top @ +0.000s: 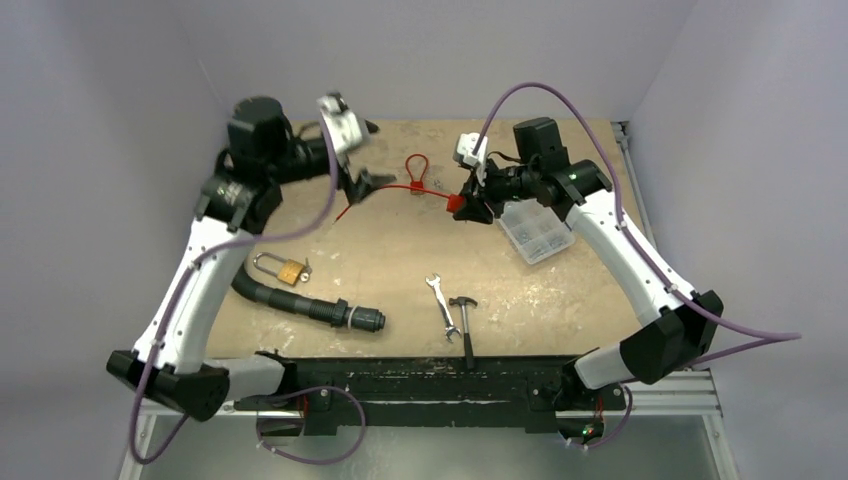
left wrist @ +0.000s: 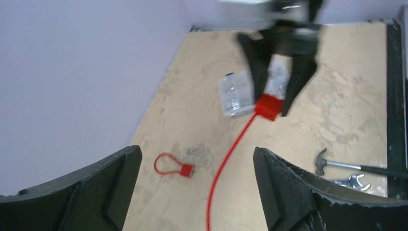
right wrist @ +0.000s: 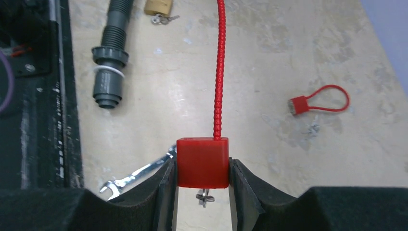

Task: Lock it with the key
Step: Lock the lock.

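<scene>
Tan tabletop (top: 400, 265) and lavender walls (top: 450, 50) are framing the work. I am clamping my right gripper (right wrist: 202, 175) on the red plastic block-shaped body of the cable lock (right wrist: 202, 159), held at the upper middle of the overhead view. Its red ribbed cable (right wrist: 219, 72) is running straight off toward my left gripper (left wrist: 196, 159), whose fingers are standing wide apart with the cable passing between them, gripping nothing. A small metal key (right wrist: 204, 196) seems to be hanging under the body. I am judging the task barely begun: the cable end is lying free, not seated in the body, and the key turn is waiting.
</scene>
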`<state>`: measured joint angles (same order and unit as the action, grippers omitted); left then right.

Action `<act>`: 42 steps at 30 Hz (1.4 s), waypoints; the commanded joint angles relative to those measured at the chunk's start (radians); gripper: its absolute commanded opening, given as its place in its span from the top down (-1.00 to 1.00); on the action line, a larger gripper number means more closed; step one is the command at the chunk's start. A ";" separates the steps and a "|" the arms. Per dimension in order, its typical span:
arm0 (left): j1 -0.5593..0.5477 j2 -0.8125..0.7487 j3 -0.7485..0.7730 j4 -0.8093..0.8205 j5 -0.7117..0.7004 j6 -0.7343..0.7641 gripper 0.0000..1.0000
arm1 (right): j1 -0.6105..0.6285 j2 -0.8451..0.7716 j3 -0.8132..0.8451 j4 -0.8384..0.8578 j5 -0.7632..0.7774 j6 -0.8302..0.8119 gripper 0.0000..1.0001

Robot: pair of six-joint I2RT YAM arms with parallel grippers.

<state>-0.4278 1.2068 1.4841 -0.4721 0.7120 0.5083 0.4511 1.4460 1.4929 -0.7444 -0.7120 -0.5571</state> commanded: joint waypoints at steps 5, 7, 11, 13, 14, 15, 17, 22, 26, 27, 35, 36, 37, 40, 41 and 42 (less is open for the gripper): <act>0.329 0.244 0.312 -0.557 0.292 -0.140 -0.78 | -0.005 -0.067 0.120 -0.104 0.067 -0.279 1.00; 0.335 0.291 0.364 -0.736 0.281 -0.002 -0.76 | -0.005 -0.064 0.147 -0.133 0.074 -0.302 1.00; 0.347 0.365 0.353 -0.959 0.240 0.173 -0.56 | -0.005 -0.062 0.184 -0.161 0.080 -0.335 1.00; 0.352 0.365 0.316 -0.950 0.240 0.178 -0.41 | -0.005 -0.063 0.190 -0.171 0.083 -0.347 1.00; 0.352 0.360 0.305 -0.937 0.246 0.175 -0.37 | -0.005 -0.063 0.191 -0.176 0.086 -0.352 1.00; 0.353 0.356 0.296 -0.918 0.250 0.167 -0.36 | -0.005 -0.063 0.191 -0.180 0.088 -0.357 1.00; 0.353 0.350 0.291 -0.890 0.248 0.156 -0.28 | -0.005 -0.065 0.190 -0.183 0.093 -0.366 1.00; 0.352 0.367 0.278 -0.926 0.265 0.200 -0.18 | -0.005 -0.067 0.190 -0.178 0.092 -0.369 1.00; 0.353 0.354 0.222 -0.866 0.262 0.152 -0.22 | -0.005 -0.065 0.194 -0.173 0.083 -0.371 1.00; 0.352 0.347 0.211 -0.835 0.256 0.131 -0.23 | -0.005 -0.065 0.196 -0.173 0.078 -0.370 1.00; 0.328 0.340 0.172 -0.762 0.258 0.081 -0.10 | -0.006 -0.060 0.205 -0.168 0.058 -0.361 1.00; 0.325 0.336 0.162 -0.754 0.257 0.077 -0.09 | -0.005 -0.057 0.208 -0.168 0.059 -0.362 1.00; 0.323 0.331 0.150 -0.746 0.255 0.074 -0.08 | -0.005 -0.054 0.212 -0.167 0.059 -0.362 1.00; 0.320 0.318 0.125 -0.737 0.259 0.073 -0.04 | -0.005 -0.046 0.220 -0.168 0.056 -0.357 1.00; 0.317 0.315 0.122 -0.737 0.260 0.073 -0.04 | -0.005 -0.043 0.222 -0.170 0.054 -0.357 1.00; 0.315 0.313 0.117 -0.734 0.259 0.073 -0.04 | -0.005 -0.044 0.221 -0.170 0.054 -0.358 1.00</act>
<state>-0.1036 1.5700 1.6157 -1.2381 0.9386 0.5903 0.4503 1.4181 1.6627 -0.9306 -0.6231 -0.9104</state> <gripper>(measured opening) 0.523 0.420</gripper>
